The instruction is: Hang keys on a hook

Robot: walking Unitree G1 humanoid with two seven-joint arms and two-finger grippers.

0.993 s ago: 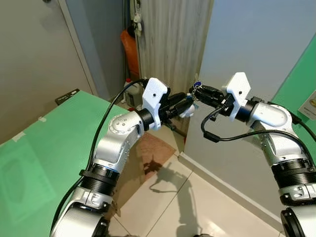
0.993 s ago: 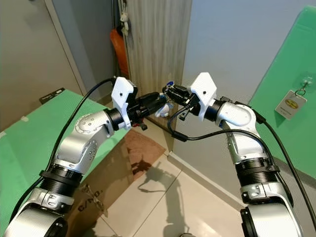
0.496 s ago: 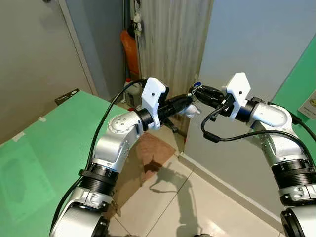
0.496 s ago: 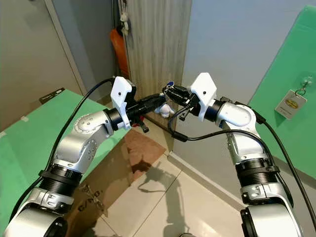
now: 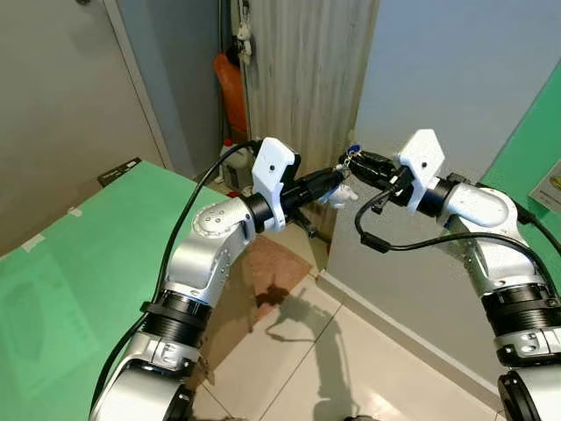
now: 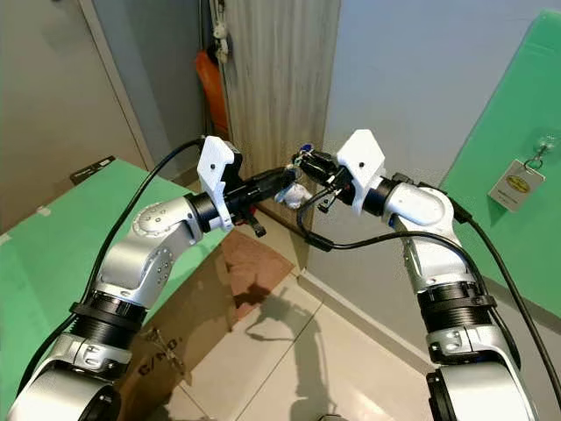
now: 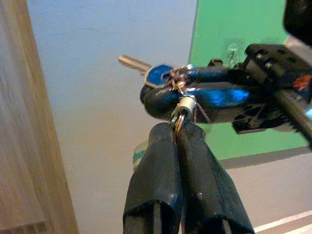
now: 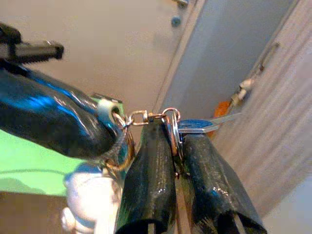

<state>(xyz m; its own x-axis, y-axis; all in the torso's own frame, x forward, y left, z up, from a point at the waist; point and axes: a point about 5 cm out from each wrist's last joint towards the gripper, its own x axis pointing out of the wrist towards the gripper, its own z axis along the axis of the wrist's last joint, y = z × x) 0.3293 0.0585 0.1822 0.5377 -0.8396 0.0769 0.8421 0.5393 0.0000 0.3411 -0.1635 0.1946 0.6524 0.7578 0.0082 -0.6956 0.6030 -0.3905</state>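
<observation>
A bunch of keys (image 5: 350, 155) with a blue-headed key (image 7: 158, 74) is held in mid-air between my two grippers, in front of a grey wall. My left gripper (image 5: 338, 176) is shut on the small clasp ring (image 7: 178, 116). My right gripper (image 5: 356, 161) is shut on the larger key ring (image 8: 171, 130), fingertip to fingertip with the left. A white figurine charm (image 5: 342, 194) dangles below the ring. A hook (image 6: 544, 141) sits on a green panel (image 6: 491, 105) far to the right, with a yellow-and-white tag (image 6: 513, 185) hanging from it.
A wood-grain door edge (image 5: 302, 79) and a dark gap with an orange object (image 5: 230, 88) lie straight ahead. A green table top is on the left, by a brown mat (image 5: 263, 272). Pale tiles (image 5: 351, 360) lie below the arms.
The two grippers have drawn slightly closer at the keys, and the white charm has shifted a little to the right. The camera has held still.
</observation>
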